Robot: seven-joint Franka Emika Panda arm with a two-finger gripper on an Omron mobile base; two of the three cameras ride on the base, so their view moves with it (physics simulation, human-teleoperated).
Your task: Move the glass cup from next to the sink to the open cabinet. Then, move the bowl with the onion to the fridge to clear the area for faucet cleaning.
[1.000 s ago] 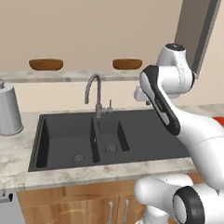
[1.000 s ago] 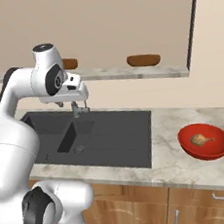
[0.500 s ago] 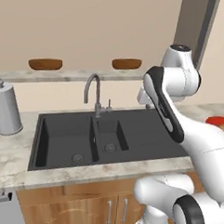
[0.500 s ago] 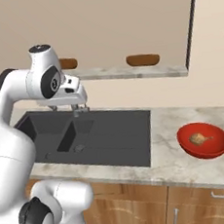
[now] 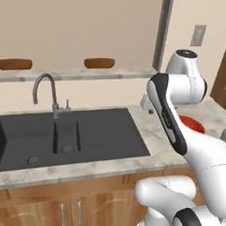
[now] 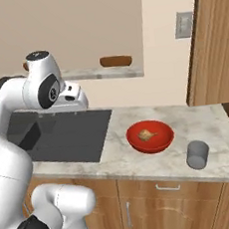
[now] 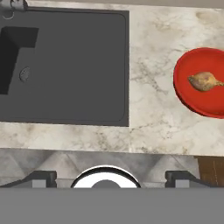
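The pale marbled stone counter (image 6: 142, 166) runs along a beige wall above light wood cabinet fronts with slim metal handles. At its left end is the matte black double-basin sink (image 5: 62, 135), with the slim grey metal gooseneck faucet (image 5: 46, 92) standing behind its divider. Above it two dark brown oval seat backs show beyond a ledge, well apart from each other. To the right of the sink, in the right base view, the wide, shallow, bright red round bowl (image 6: 150, 136) rests on the counter with the small tan-yellow onion (image 6: 146, 134) lying inside it; the hand view shows the same bowl beside the sink's right edge. Further right, near the counter's front edge and apart from the bowl, stands the small plain grey cylindrical glass cup (image 6: 197, 154). A grey wall plate (image 6: 183, 24) sits high on the wall beside a tall wood-panelled surface at the far right. The white arm's end effector (image 7: 106, 176) hangs above the counter edge, its two dark tips set wide apart with nothing between them. Compared with a second ago, the whole scene has slid leftward in both base views: the tall grey canister has left the picture, and the red bowl and cup have come further in.
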